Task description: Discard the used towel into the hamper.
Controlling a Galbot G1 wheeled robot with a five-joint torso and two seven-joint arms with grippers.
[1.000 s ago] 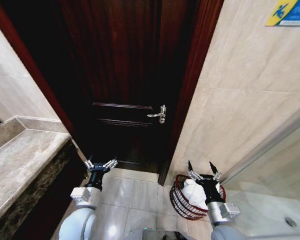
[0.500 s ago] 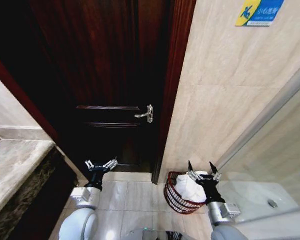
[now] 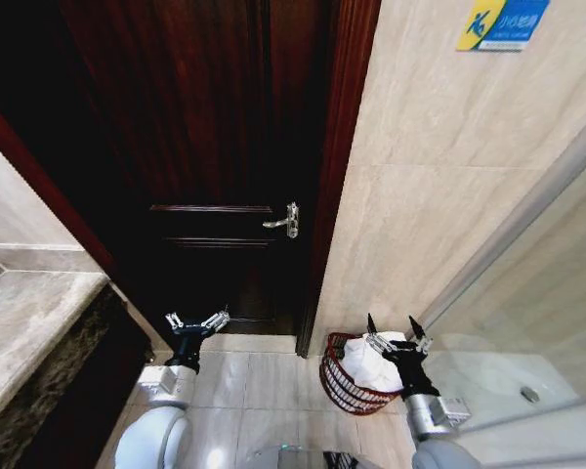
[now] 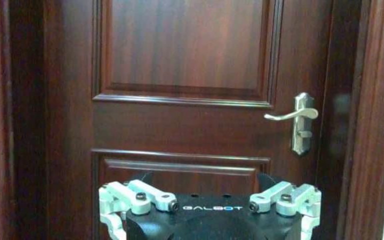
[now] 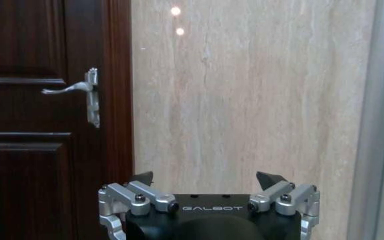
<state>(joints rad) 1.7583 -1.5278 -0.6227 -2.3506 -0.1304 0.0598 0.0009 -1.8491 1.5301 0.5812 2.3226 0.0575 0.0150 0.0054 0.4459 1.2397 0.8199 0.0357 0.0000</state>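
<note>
Door (image 3: pixel 220 147): dark reddish wood, panelled, shut.
Handle (image 3: pixel 285 222): silver lever, set at the door's right edge.
Wall (image 3: pixel 449 195): beige stone tile, right of the door; a blue sign (image 3: pixel 503 24) is mounted high.
Floor (image 3: pixel 259 381): glossy pale tiles below the door.
Counter (image 3: pixel 24 322): mottled stone, left of the door.

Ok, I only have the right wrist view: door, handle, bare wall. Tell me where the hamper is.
Observer: The hamper stands on the floor by the wall, right of the door frame, in the head view.
Operator: Report what's in it.
Observer: A white towel lies inside, heaped above the rim.
Operator: Give me my right end effector against it.
Observer: The right end effector is open, empty, over the hamper's right side.
Operator: And the left.
Observer: The left end effector is open, facing the door.
</note>
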